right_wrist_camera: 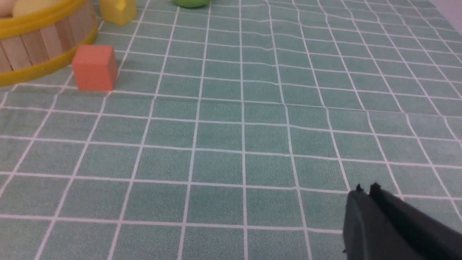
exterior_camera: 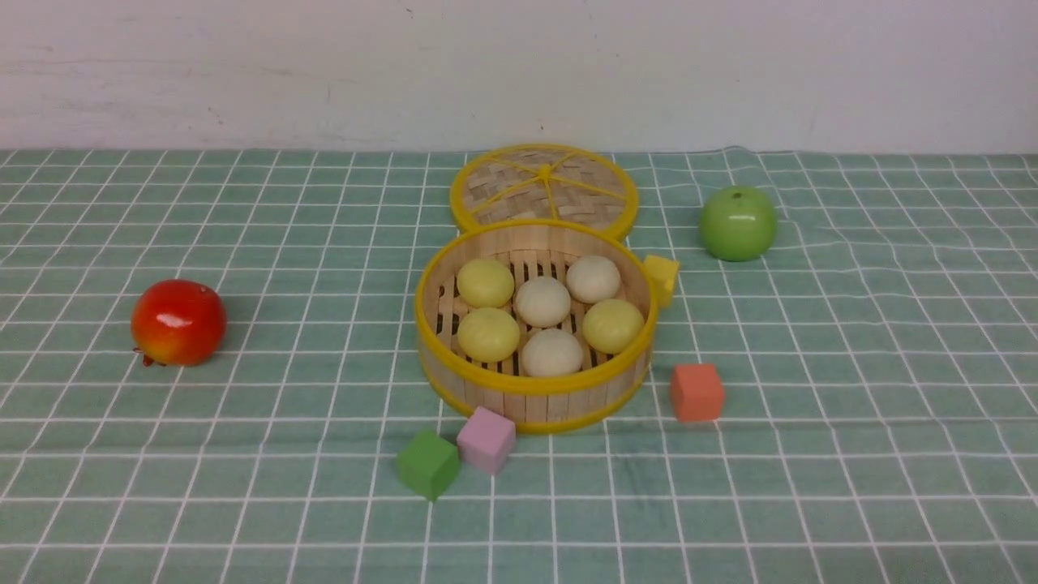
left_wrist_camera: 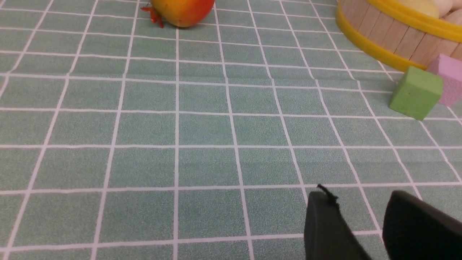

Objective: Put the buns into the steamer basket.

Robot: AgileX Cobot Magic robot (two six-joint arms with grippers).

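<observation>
Front view is showing all six small dome-shaped buns (exterior_camera: 542, 301), three pale yellow and three beige-white, sitting inside the round bamboo steamer basket (exterior_camera: 535, 388) at tabletop centre; the task is appearing complete, nothing left outside. Its flat woven lid (exterior_camera: 543, 188) is lying at twelve o'clock, touching the basket. Also counted: one red pomegranate (exterior_camera: 178, 322) at nine o'clock, one green apple (exterior_camera: 738, 223), four foam cubes. Left hand (left_wrist_camera: 361, 224) is hanging with jaws parted, empty; right hand (right_wrist_camera: 365, 187) is pressed closed, empty.
</observation>
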